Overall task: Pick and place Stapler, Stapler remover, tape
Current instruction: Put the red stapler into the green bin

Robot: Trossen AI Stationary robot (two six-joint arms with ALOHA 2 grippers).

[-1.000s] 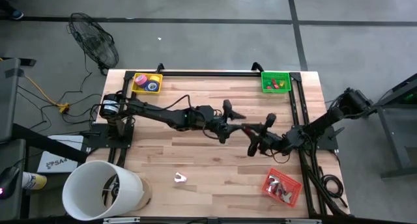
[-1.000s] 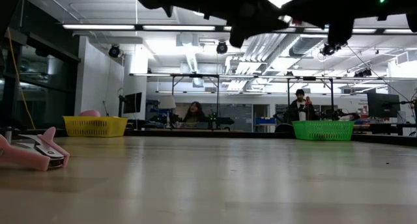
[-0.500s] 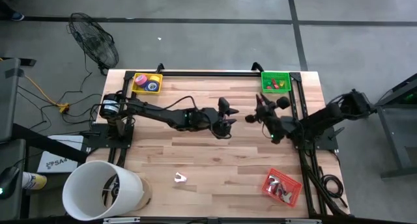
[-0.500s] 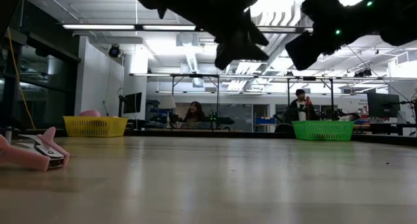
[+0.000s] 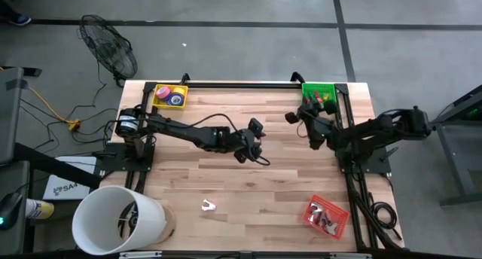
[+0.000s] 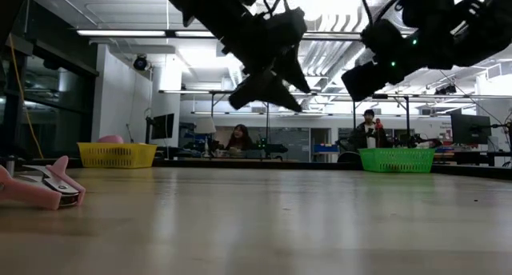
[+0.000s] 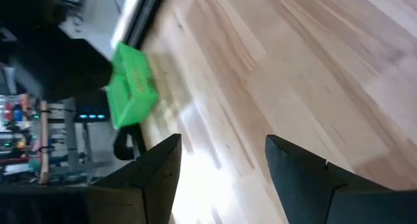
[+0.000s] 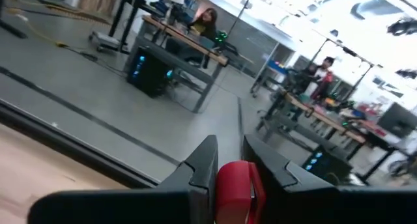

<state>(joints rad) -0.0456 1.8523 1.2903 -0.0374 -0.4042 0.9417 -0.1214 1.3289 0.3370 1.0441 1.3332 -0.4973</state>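
My right gripper (image 5: 300, 114) hovers over the far right of the table, just short of the green basket (image 5: 318, 94), and is shut on a red stapler (image 8: 238, 183). My left gripper (image 5: 252, 135) hangs open and empty above the middle of the table; its two fingers stand wide apart in the left wrist view (image 7: 221, 175). A pink stapler remover (image 6: 42, 187) lies flat on the wood near the near edge (image 5: 208, 206). Tape rolls lie in the yellow basket (image 5: 169, 96) at the far left. My right gripper pinches the red stapler's end (image 8: 236, 175) between its two fingers (image 8: 203, 167). The stapler is lifted clear of the table. How the rest of it sits is hidden by the gripper itself.
A red basket (image 5: 327, 217) holding small metal items sits at the near right corner. The green basket (image 6: 397, 160) holds a few coloured items. A black frame runs along the far and side edges. Bare wood lies between the arms and the near edge. People sit beyond the table.
My right gripper has moved from the table's middle toward the far right, up to the green basket, turning as it went and carrying the red stapler. My left gripper has drawn back a little toward the left and tipped downward.
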